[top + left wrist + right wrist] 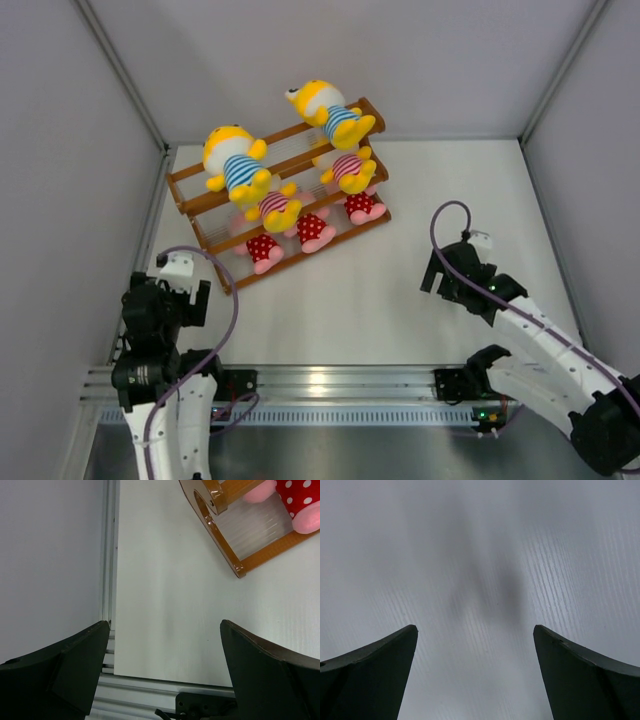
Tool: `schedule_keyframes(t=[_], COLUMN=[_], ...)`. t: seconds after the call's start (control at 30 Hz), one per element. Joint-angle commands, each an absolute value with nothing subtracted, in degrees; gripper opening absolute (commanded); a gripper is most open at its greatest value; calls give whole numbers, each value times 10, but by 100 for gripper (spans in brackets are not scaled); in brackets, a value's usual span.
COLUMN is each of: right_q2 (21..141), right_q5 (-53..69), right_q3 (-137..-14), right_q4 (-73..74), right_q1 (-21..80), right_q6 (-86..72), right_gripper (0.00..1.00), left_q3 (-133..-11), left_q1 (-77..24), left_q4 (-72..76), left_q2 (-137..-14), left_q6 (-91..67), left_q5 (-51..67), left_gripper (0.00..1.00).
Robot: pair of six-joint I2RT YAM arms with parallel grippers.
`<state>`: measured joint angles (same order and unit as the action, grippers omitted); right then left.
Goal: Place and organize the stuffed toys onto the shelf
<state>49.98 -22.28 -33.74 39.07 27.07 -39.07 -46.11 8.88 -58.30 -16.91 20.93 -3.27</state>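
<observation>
Stepped orange-brown wooden shelf holds yellow, pink stuffed toys | left pincer, right pincer agape, empty | withdraw without nudging it

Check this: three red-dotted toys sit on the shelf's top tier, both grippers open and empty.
Wrong tier: the three red-dotted toys sit on the bottom tier of the shelf, as the top view shows. The left gripper and right gripper are open and empty.
</observation>
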Motion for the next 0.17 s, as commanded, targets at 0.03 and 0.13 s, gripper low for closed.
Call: schedule_keyframes(t=[0.03, 0.13], right_q2=[464, 432], right_q5=[-217, -207], right_q3=[-330, -313], right_q4=[362, 340], right_q1=[264, 264], right_q6=[-365, -359], right_gripper=[99, 100], left_q3=[-461, -460], left_q1=[102, 103], left_q4=[-573, -573], left_q2=[-167, -161], left_q6=[205, 207], left_q5=[-29, -27], left_gripper=[98, 98])
